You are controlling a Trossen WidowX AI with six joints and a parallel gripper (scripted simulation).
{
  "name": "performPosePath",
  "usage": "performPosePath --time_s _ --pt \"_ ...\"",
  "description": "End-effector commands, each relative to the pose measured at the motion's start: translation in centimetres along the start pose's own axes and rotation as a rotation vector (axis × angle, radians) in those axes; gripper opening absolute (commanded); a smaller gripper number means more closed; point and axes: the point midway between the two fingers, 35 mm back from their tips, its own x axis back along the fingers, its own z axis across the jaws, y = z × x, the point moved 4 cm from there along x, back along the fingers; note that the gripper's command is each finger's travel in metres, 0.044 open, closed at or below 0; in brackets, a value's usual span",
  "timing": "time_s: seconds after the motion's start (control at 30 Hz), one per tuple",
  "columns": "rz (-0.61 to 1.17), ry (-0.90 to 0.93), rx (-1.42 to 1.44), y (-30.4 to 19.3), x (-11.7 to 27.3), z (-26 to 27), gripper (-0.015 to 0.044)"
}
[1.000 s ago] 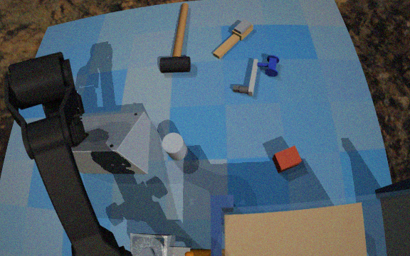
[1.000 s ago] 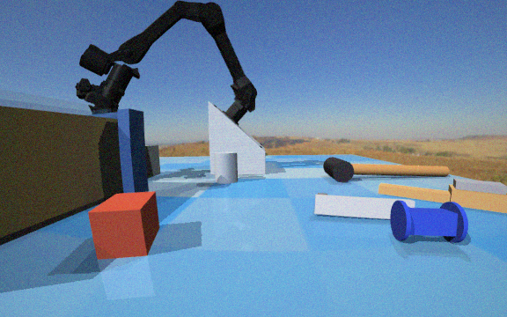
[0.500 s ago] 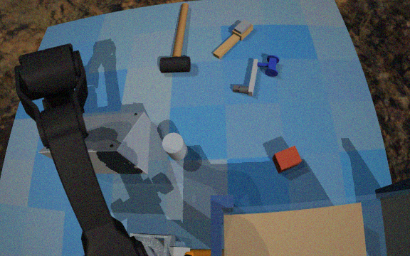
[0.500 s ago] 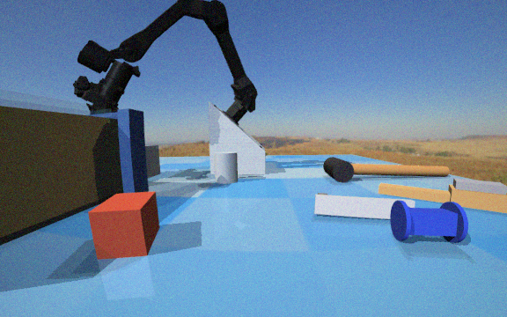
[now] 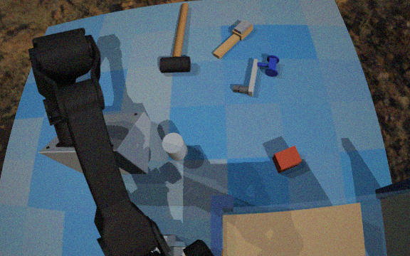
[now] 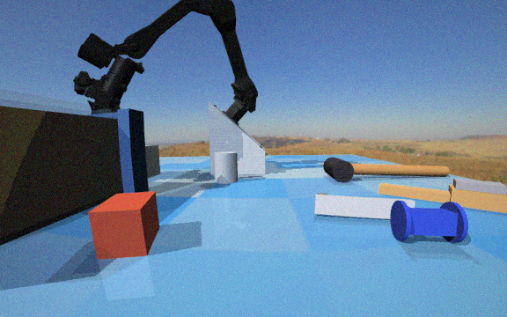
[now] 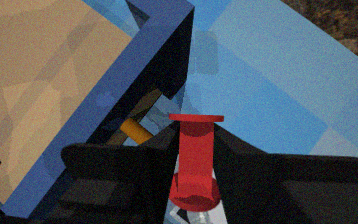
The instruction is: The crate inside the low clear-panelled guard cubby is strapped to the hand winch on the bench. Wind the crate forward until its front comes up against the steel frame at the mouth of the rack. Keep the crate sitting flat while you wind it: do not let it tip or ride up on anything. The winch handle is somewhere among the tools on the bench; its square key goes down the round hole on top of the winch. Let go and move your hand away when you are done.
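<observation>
My gripper (image 7: pixel 193 123) is shut on the red spool-shaped grip (image 7: pixel 196 145) of a winch handle. In the exterior view its fingers are hidden behind the rack. The silver winch (image 5: pixel 174 242) shows partly beneath my arm at the bottom edge of the top view. Whether the handle's key sits in its hole is hidden. The tan crate (image 5: pixel 262 235) (image 7: pixel 25 100) lies flat inside the cubby, behind the blue frame (image 5: pixel 216 222) (image 7: pixel 92 102) (image 6: pixel 125 154). An orange strap part (image 7: pixel 137 131) shows beside the frame's opening. I cannot tell whether crate and frame touch.
A blue-gripped crank (image 5: pixel 253 76) (image 6: pixel 352 207), black-headed mallet (image 5: pixel 175 65) (image 6: pixel 339 169) and wooden-handled tool (image 5: pixel 226 46) (image 6: pixel 478 199) lie together. A red block (image 5: pixel 287 158) (image 6: pixel 123 226) stands beside the cubby. A white cylinder (image 5: pixel 174 146) (image 6: pixel 226 167) stands near the grey wedge (image 6: pixel 227 141).
</observation>
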Motion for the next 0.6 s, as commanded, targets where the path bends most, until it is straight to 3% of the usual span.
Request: performPosePath --time_s 0.0,0.1,0.57 --pt "0.017 0.020 -0.007 -0.78 0.35 1.11 0.0000" --pt "-0.001 0.000 -0.001 -0.15 0.08 0.34 0.0000" --pt "-0.001 0.000 0.000 -0.17 0.09 0.39 0.0367"
